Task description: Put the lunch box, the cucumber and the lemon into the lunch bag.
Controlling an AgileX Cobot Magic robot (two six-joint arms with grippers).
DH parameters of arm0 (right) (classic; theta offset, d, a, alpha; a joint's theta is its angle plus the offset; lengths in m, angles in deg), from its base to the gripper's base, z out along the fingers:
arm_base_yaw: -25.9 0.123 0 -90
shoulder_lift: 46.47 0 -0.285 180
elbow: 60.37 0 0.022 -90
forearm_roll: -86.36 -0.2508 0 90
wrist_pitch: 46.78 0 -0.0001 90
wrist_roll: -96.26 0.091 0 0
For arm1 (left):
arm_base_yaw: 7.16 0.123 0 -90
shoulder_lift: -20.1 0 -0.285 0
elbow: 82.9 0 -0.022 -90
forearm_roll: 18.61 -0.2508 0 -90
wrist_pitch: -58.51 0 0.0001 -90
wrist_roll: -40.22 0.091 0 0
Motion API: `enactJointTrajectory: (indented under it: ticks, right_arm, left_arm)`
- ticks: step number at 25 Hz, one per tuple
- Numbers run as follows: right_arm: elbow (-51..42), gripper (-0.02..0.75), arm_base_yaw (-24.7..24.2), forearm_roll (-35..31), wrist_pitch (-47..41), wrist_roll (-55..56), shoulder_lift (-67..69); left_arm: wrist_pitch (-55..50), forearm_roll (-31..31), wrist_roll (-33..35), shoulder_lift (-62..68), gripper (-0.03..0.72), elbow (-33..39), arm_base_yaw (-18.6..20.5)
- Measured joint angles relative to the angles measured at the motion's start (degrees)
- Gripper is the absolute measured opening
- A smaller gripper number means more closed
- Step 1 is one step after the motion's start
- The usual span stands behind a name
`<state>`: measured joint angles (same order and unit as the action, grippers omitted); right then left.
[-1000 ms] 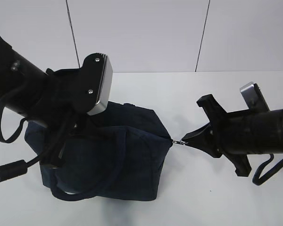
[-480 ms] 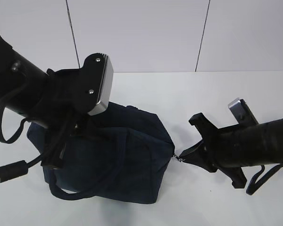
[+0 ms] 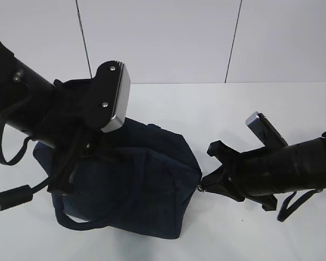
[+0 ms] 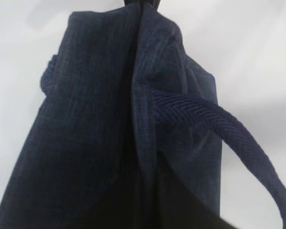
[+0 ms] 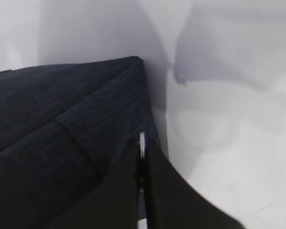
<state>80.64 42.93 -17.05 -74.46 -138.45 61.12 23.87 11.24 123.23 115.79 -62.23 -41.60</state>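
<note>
- Presently, lunch bag (image 3: 125, 179): navy, boxy, lower left of centre in the exterior view; long axis runs left to right across the frame.
- Ring pull (image 3: 202, 188): at the bag's right end corner, mid-frame.
- Right gripper (image 3: 208, 184): directly right of that corner, jaws closed on the ring pull; right wrist view shows the ring (image 5: 141, 141) nipped between the fingertips.
- Left gripper (image 4: 142, 4): bottom centre of left wrist view, jaws shut, apparently pinching fabric near the middle of the bag's top.
- Lunch box, cucumber, lemon: not visible.
- Judgement: the zipper line lies along the bag's length, leftward from the right jaws.
</note>
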Motion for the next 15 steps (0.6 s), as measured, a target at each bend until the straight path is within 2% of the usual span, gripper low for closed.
enactJointTrajectory:
  ticks: [9,11,15]
  right_arm:
    - [1.84,0.013,-0.09,0.37,-4.17,-14.3,0.24]
    - [2.06,0.041,-0.09,0.59,-6.23,-20.32,0.24]
    - [2.32,0.155,-0.09,0.83,-12.34,-38.32,0.24]
  left_arm:
    - [0.0,0.14,0.0,0.0,-0.006,0.0,5.58]
    - [0.79,0.26,0.0,-0.1,-0.006,0.0,7.18]
    - [4.71,0.26,0.0,-0.08,-0.006,0.0,9.32]
